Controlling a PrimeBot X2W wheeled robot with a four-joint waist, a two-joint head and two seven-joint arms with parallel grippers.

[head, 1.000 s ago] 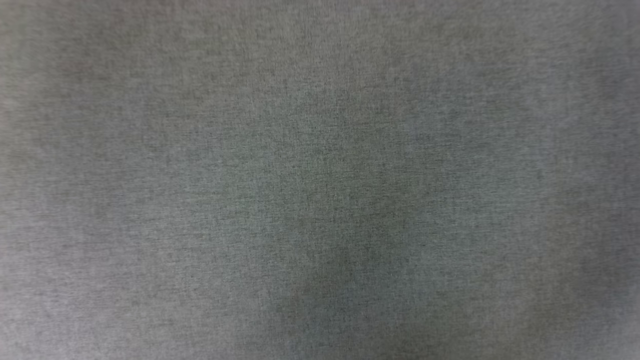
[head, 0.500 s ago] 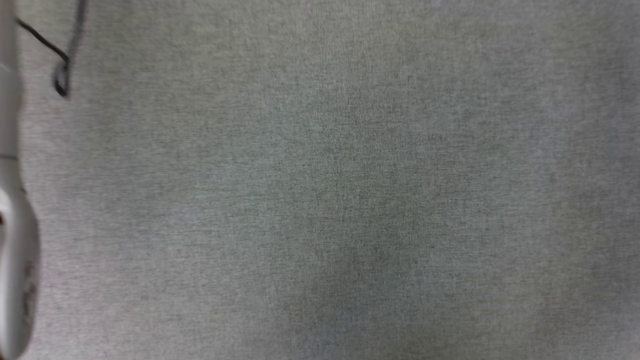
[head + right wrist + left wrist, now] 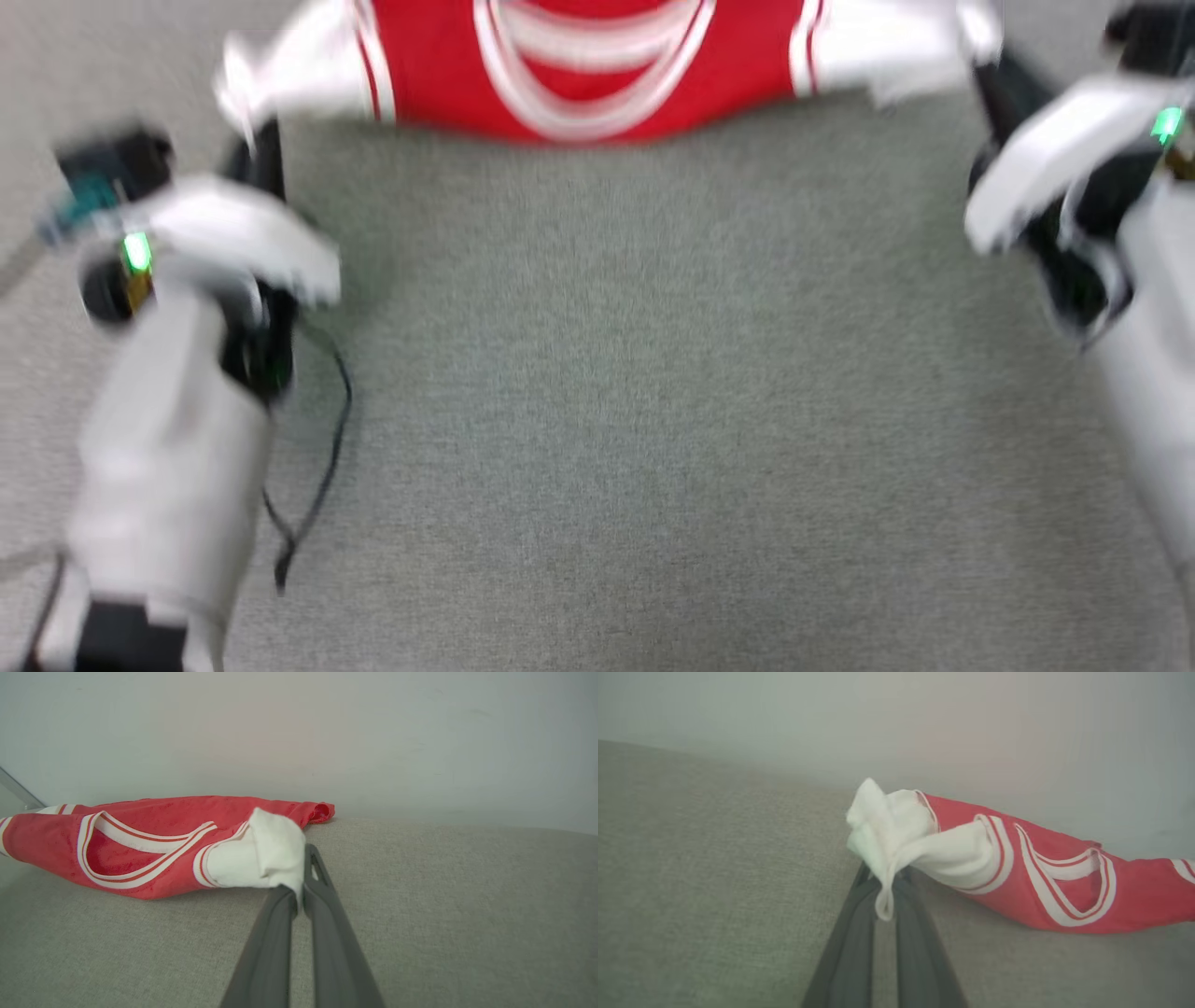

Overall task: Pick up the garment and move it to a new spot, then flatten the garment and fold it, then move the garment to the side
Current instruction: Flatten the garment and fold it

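Observation:
The garment, a red jersey with white shoulder panels and red-and-white striped trim, is stretched across the top of the blurred head view over grey fabric. My left gripper is shut on its left white panel. In the left wrist view the fingers pinch bunched white cloth of the garment. My right gripper is shut on the other white panel. In the right wrist view the gripper clamps the white corner, and the garment sags onto the fabric. The front print is hidden.
The grey woven surface spreads wide below the garment. A thin black cable hangs by my left forearm. A pale wall rises just behind the surface's far edge.
The head camera has swung: earlier it saw bare grey fabric, then a forearm edge and cable at left. Now both arms and the stretched garment are in the picture.

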